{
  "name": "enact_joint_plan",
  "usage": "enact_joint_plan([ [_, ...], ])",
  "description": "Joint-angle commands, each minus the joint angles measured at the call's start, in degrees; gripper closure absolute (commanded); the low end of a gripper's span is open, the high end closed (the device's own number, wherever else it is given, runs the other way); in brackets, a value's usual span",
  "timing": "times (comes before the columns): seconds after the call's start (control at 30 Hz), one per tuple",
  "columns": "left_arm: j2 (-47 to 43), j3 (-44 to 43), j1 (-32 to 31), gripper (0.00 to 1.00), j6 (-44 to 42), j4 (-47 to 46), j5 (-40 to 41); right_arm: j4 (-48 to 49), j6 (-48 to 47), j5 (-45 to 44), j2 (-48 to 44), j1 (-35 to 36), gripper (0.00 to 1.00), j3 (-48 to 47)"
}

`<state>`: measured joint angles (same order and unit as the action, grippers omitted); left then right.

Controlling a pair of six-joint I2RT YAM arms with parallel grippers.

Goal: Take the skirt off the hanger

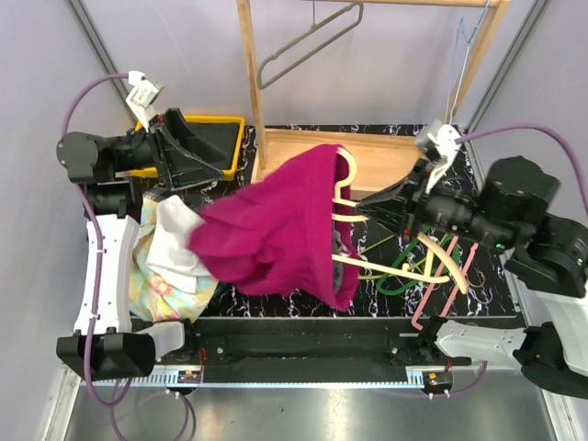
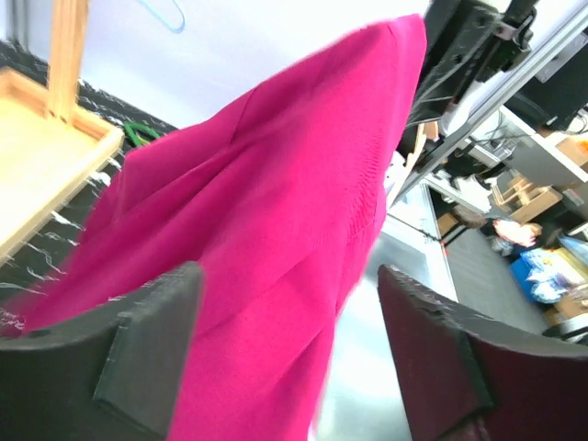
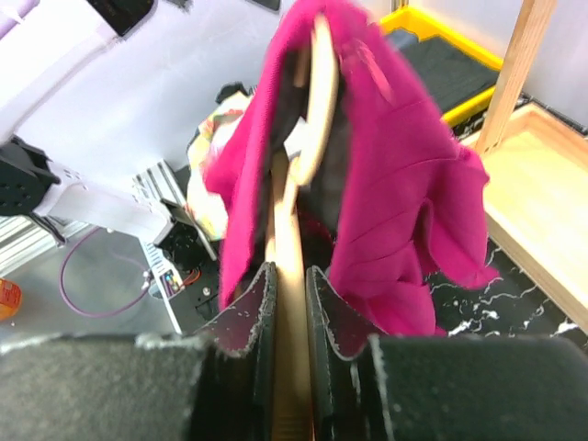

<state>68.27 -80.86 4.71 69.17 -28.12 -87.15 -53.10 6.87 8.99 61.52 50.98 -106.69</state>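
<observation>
A magenta skirt hangs draped over a cream hanger held in the air above the middle of the table. My right gripper is shut on that hanger's bar, and the skirt falls on both sides of it just beyond the fingertips. My left gripper stands open at the left, a little above the skirt's left end. In the left wrist view the skirt fills the space ahead of the wide-apart fingers, and nothing is pinched between them.
A yellow bin sits at the back left, behind the left gripper. A wooden rack with a grey hanger stands at the back. Crumpled clothes lie at the left. Loose green and pink hangers lie under the right arm.
</observation>
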Motion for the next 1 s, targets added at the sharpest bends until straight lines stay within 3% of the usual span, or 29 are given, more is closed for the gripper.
enact_joint_plan([
  [0.0,-3.66,5.00,-0.05,0.17,-1.66,1.57,-6.10,8.36,-0.37,-1.44,-1.67,-0.09,1.00,-1.59],
  [0.23,-11.21,15.72,-0.05,0.18,-18.52,20.89,-7.15,10.56,-0.81,-1.52,-0.61,-0.18,1.00,-3.16],
  [0.4,-14.30,25.12,-0.93,0.20,-20.55,22.05,-6.01,10.83,-0.99,-1.43,0.80,-0.18,1.00,-5.63],
  [0.5,-16.58,31.62,-2.16,0.23,-26.00,24.95,-4.17,11.53,-0.90,-1.08,1.41,-0.18,1.00,-6.33],
  [0.6,-18.43,38.48,-4.45,0.25,-33.98,27.93,-0.13,10.31,-1.86,-5.11,0.89,-0.09,1.00,-6.51],
  [0.63,-18.00,38.93,-6.36,0.25,-45.50,38.12,4.49,9.95,-2.30,-7.48,-0.42,-0.18,1.00,-5.99],
  [0.7,-15.64,32.63,-9.43,0.18,-63.04,58.78,16.42,12.22,-4.06,-19.32,-3.23,-0.18,1.00,-0.84],
  [0.73,-12.14,31.13,-13.98,0.18,-72.32,64.27,18.40,14.49,-4.32,-24.06,-7.42,-0.18,1.00,2.34],
  [0.77,-10.89,28.07,-16.64,0.19,-74.24,66.16,28.52,20.09,-4.59,-34.29,-9.90,-0.18,1.00,5.76],
  [0.83,-8.34,25.42,-24.09,0.19,-75.66,65.30,46.96,26.18,-4.50,-46.02,-18.04,-0.18,1.00,17.62],
  [0.87,-7.81,24.62,-26.13,0.18,-75.50,64.69,52.47,30.64,-2.59,-59.22,-20.80,-0.18,1.00,21.75],
  [0.97,-4.82,22.15,-32.55,0.18,-78.65,63.80,67.60,32.97,4.43,-77.41,-32.48,-0.18,1.00,37.31],
])
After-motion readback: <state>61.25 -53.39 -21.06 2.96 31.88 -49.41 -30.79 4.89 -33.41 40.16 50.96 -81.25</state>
